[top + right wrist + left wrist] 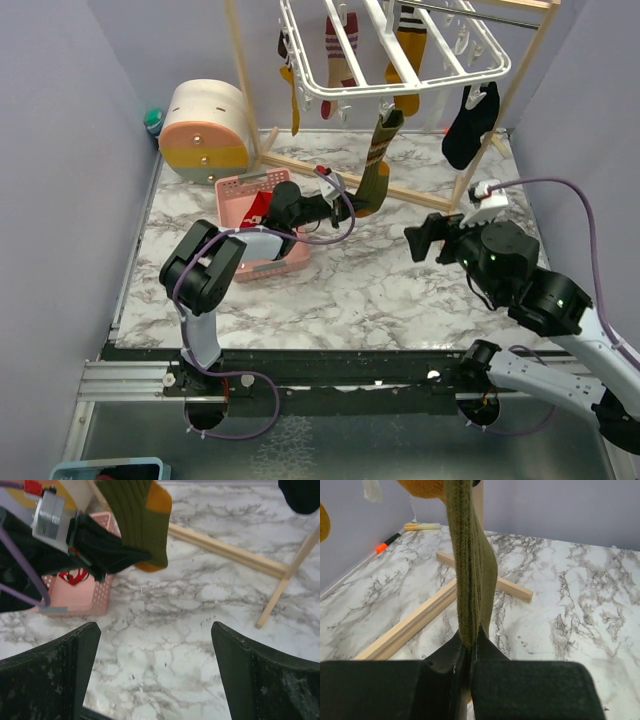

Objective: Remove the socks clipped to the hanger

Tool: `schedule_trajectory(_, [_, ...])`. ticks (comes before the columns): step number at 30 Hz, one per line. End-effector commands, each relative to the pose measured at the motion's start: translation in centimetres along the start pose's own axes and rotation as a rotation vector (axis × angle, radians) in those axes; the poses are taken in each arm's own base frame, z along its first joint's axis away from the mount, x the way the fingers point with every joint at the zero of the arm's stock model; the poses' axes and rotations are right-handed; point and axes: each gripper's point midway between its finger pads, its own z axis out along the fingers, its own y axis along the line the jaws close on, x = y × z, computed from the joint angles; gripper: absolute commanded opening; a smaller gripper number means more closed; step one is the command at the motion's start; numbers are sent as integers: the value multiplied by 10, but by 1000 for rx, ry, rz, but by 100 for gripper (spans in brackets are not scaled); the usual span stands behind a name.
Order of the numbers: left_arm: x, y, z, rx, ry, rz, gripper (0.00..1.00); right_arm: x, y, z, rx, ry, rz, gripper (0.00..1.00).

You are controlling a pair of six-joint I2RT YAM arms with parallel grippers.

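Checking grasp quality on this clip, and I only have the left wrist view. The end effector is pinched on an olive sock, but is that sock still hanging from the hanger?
Observer: It looks so. From above, the olive sock hangs by its striped cuff from the white hanger, and the left end effector grips it down near the foot.
Operator: Where is the other arm?
Observer: The right end effector is open above the marble table, apart from the sock.
Operator: Any other socks left on it?
Observer: Yes, a black sock hangs at the hanger's right corner.
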Motion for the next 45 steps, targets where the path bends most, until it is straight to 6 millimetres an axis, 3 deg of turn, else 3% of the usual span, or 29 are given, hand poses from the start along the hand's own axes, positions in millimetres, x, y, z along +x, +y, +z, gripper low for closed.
schedule_trajectory(1, [-13, -17, -14, 19, -13, -9, 0, -55, 23, 37, 23, -160, -84, 100])
schedule_trajectory(5, [-3, -24, -16, 21, 7, -19, 0, -90, 73, 62, -143, -256, -156, 100])
schedule_trajectory(7, [-3, -27, -16, 29, 8, -24, 0, -108, 85, 70, -208, -300, -165, 100])
schedule_trajectory(8, [-4, -27, -17, 25, 12, -25, 0, -116, 85, 75, -235, -317, -157, 100])
schedule_trajectory(12, [0, -18, -22, -39, 40, 5, 0, -139, 53, 90, -298, -356, -18, 100])
schedule_trajectory(16, [2, -9, -22, -92, 60, -4, 0, -146, 47, 92, -277, -369, 9, 98])
schedule_trajectory(24, [18, 5, -18, -218, 90, 14, 0, -168, 62, 78, -288, -419, -6, 93])
schedule_trajectory(32, [40, 12, -13, -373, 134, 8, 0, -168, 87, 90, -75, -426, -54, 93])
schedule_trajectory(38, [44, 13, -12, -441, 148, 29, 0, -171, 68, 99, 164, -433, 2, 93])
schedule_trajectory(45, [45, 10, -7, -434, 149, 31, 0, -179, 62, 97, 279, -458, 10, 93])
